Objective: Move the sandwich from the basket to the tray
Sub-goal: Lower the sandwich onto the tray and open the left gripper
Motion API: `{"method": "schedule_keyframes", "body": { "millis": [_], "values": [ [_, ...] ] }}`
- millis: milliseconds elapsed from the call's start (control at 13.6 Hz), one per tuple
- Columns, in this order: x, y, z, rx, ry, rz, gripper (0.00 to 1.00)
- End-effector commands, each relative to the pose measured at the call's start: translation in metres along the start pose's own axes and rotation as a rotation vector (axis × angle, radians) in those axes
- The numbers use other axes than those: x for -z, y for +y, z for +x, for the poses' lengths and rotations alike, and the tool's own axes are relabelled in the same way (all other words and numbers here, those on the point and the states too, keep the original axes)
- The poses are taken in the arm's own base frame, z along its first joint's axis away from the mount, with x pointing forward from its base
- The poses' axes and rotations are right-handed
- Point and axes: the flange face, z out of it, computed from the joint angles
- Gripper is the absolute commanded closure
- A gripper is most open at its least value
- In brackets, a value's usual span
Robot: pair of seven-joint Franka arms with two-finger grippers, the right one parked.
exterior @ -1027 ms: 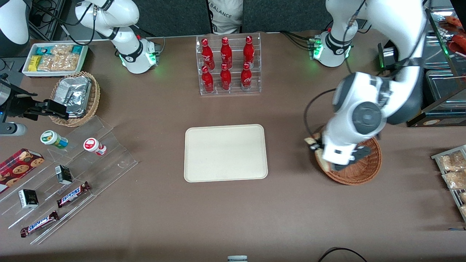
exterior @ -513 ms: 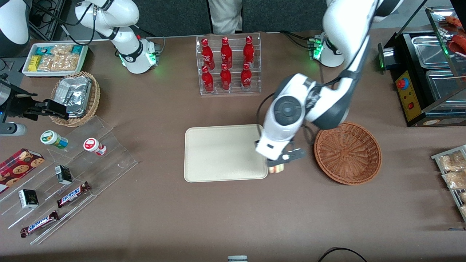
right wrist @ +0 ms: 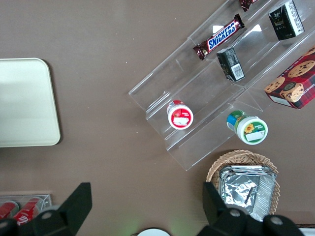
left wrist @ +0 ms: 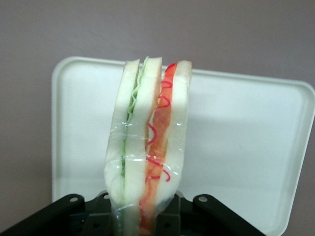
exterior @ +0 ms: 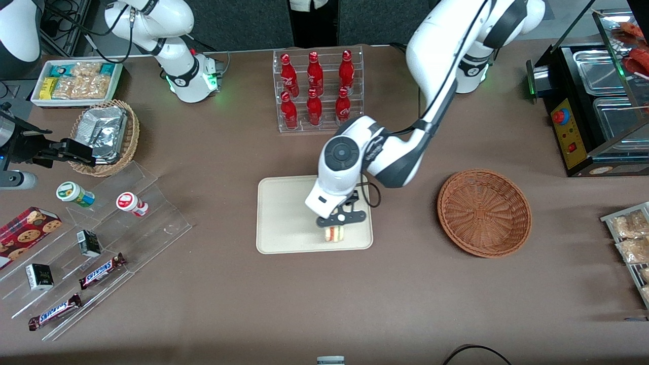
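Six red soda bottles [exterior: 314, 88], two wicker baskets [exterior: 484, 213], two Snickers bars [exterior: 101, 270], one tray [exterior: 289, 218], one sandwich [exterior: 334, 233] and the claw [exterior: 335, 226] that grips it.

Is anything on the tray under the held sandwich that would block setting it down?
Nothing visible does. The claw is shut on the sandwich above the tray, and the tray surface around and beneath it shows bare.

Bare tray [exterior: 284, 213] under the claw [exterior: 334, 234] and its sandwich [exterior: 334, 233]; bottle rack [exterior: 317, 91] well apart, farther from camera.
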Motion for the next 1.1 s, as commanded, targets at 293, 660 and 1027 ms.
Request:
{"method": "schedule_keyframes", "body": {
  "millis": [293, 660, 1027],
  "values": [
    [-0.056, 0.025, -0.015, -0.013, -0.044, -0.012, 0.86],
    [-0.078, 0.025, -0.011, -0.005, -0.034, -0.032, 0.84],
    [-0.091, 0.023, -0.011, 0.013, -0.037, -0.026, 0.66]
  ]
}}
